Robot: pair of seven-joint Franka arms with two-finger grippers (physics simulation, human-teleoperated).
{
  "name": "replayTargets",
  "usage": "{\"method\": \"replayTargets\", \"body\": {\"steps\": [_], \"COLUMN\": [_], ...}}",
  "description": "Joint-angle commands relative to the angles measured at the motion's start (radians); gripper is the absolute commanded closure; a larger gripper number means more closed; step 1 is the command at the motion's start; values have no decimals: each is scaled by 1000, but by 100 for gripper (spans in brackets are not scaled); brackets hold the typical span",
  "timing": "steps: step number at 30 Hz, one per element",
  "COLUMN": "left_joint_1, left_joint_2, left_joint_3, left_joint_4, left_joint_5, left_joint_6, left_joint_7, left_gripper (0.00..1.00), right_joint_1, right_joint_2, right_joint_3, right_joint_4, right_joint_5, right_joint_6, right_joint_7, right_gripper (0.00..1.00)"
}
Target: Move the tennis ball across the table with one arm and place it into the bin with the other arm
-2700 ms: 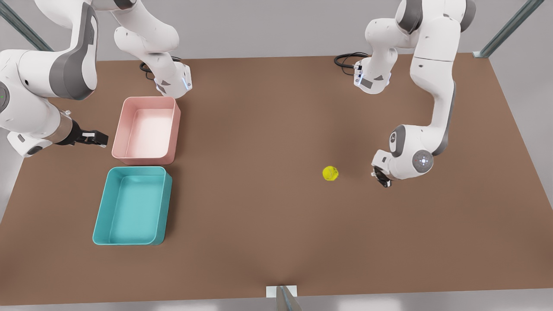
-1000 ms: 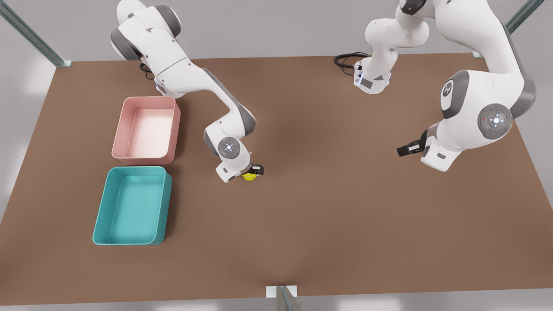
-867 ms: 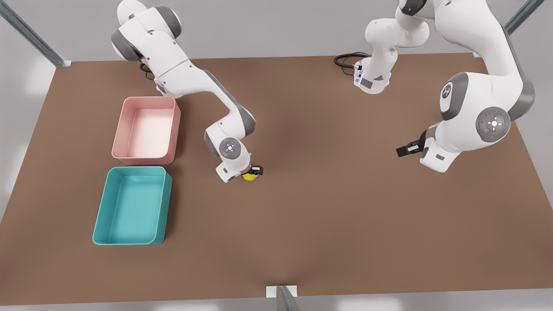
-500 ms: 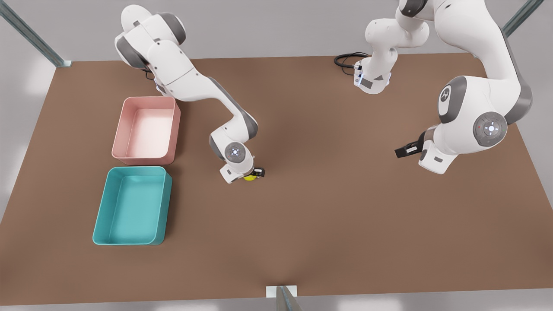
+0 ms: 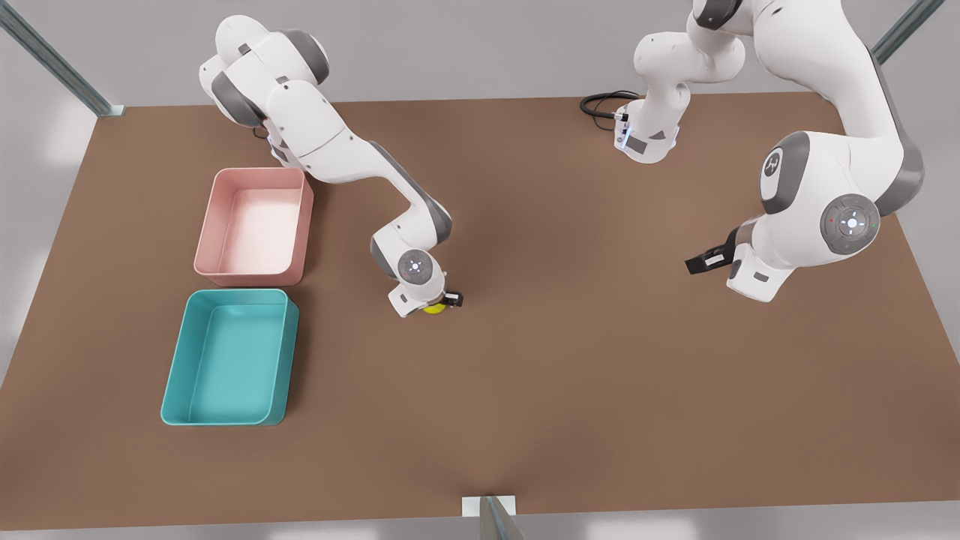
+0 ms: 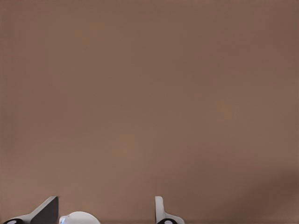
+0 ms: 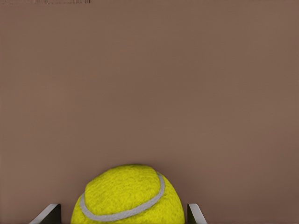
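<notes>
The yellow-green tennis ball (image 5: 433, 307) rests on the brown table a little left of centre in the front view. My right gripper (image 5: 448, 300) is down over it on the arm at the front view's left. In the right wrist view the ball (image 7: 128, 196) sits between the open gripper's (image 7: 124, 215) two fingers, with a narrow gap on each side. The teal bin (image 5: 174, 360) stands at the front view's left, near the front edge. My left gripper (image 5: 697, 262) waits above the table at the front view's right; its fingers (image 6: 46, 211) are apart with nothing between them.
A pale pink tub (image 5: 304, 217) stands just behind the teal bin. Both arm bases (image 5: 649, 139) sit at the table's far edge, with a black cable (image 5: 600, 101) beside the right-hand one. Bare brown table lies between the ball and the bin.
The ball went from the right half of the table to left of centre. The left-hand arm swung over from beside the tubs and lowered onto it. The right-hand arm withdrew and rose.
</notes>
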Motion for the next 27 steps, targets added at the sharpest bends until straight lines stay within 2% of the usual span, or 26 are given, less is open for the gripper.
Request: {"method": "replayTargets", "body": {"steps": [1,3,8,14,18,21,25,27], "left_joint_1": [0,0,0,2,2,2,0,0], "left_joint_2": [-1,-1,-1,0,0,0,0,0], "left_joint_3": [0,0,0,0,0,0,0,0], "left_joint_4": [0,0,0,0,0,0,0,0], "left_joint_5": [1,1,-1,-1,-1,-1,-1,-1], "left_joint_6": [0,0,0,0,-2,-2,-3,-2], "left_joint_7": [-11,-11,-11,-11,-11,-11,-11,-11], "left_gripper": [0,0,0,0,0,0,0,0], "right_joint_1": [-1,-3,-4,-19,-55,-157,-372,-472], "right_joint_2": [-1,-1,5,-6,-65,-148,-256,-277], "right_joint_3": [0,0,0,0,2,8,6,-11], "right_joint_4": [-2,-2,-2,1,6,4,13,44], "right_joint_5": [1,1,-1,1,1,1,-8,-85], "right_joint_6": [6,6,6,5,-11,-86,-279,-367], "right_joint_7": [20,20,19,19,17,-148,-599,-825], "right_gripper": [0,17,22,23,23,23,23,23]}}
